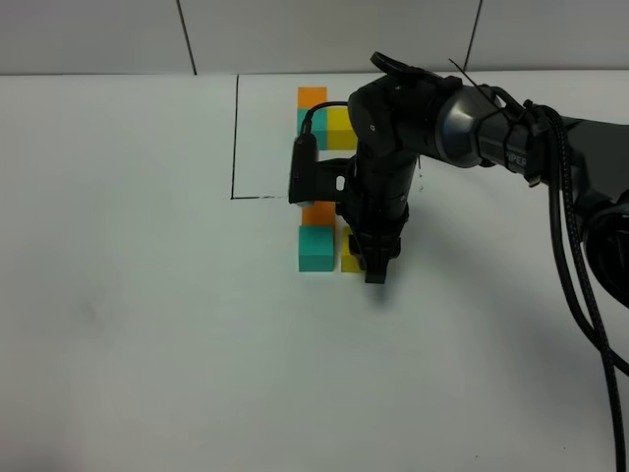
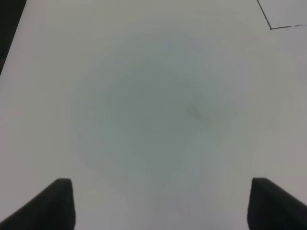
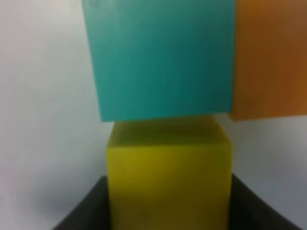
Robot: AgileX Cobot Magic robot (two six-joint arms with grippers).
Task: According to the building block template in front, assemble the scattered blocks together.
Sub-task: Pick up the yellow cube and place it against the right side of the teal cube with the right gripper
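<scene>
2 orange cubes (image 1: 313, 96), 2 teal (image 1: 314, 248), 2 yellow (image 1: 343, 128).

White table (image 1: 138, 344): framed template (image 1: 327, 120), teal (image 1: 315, 248), orange (image 1: 319, 214), yellow (image 1: 351, 258) cubes.

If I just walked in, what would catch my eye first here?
The big black arm reaching in from the right, its claw closed on a yellow cube beside a teal cube and an orange cube on the white table. Behind it, a matching coloured trio sits inside a thin black drawn frame.
</scene>
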